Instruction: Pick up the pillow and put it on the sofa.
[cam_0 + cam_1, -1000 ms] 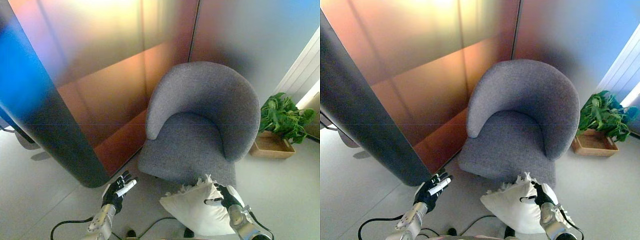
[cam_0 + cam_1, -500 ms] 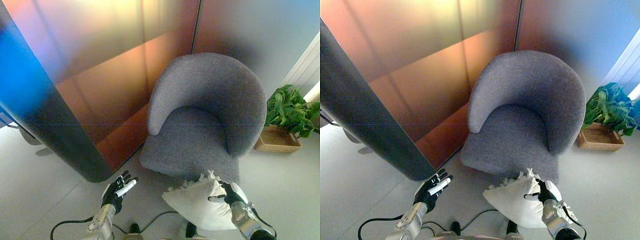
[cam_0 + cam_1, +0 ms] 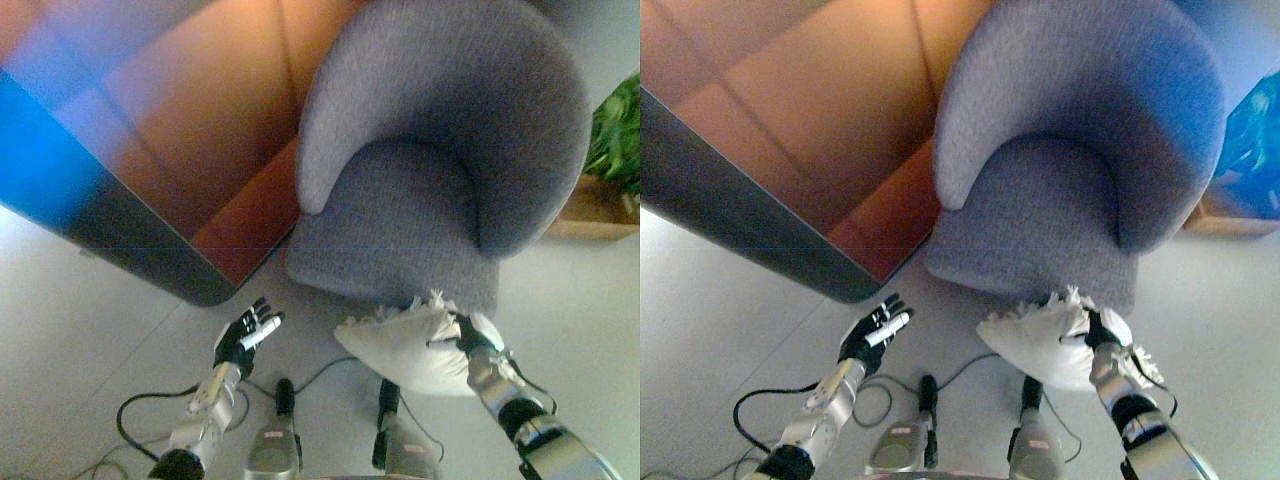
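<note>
Left eye view. Item 1: pillow [image 3: 410, 338], white, fringed edge, resting on the floor [image 3: 90, 330] against the sofa's front edge, not on the seat. Item 2: right hand [image 3: 468, 335], fingers open at the pillow's right side, not yet gripping it. Item 3: left hand [image 3: 243, 338], low left, fingers straight and spread, holding nothing, well apart from the pillow. Item 4: sofa [image 3: 440, 170], grey fabric, curved back, seat bare. Item 5: plant [image 3: 615, 135] in a wooden box, right of sofa. Item 6: panel wall [image 3: 170, 120] w/ dark rounded corner, left of sofa. We find no readable labels or writing.

Right eye view. Same set: pillow [image 3: 1045, 335] by open right hand [image 3: 1100, 335], left hand [image 3: 870, 335] open, sofa [image 3: 1070, 160] behind. Plant is a blur at the right edge; we can't tell detail.
</note>
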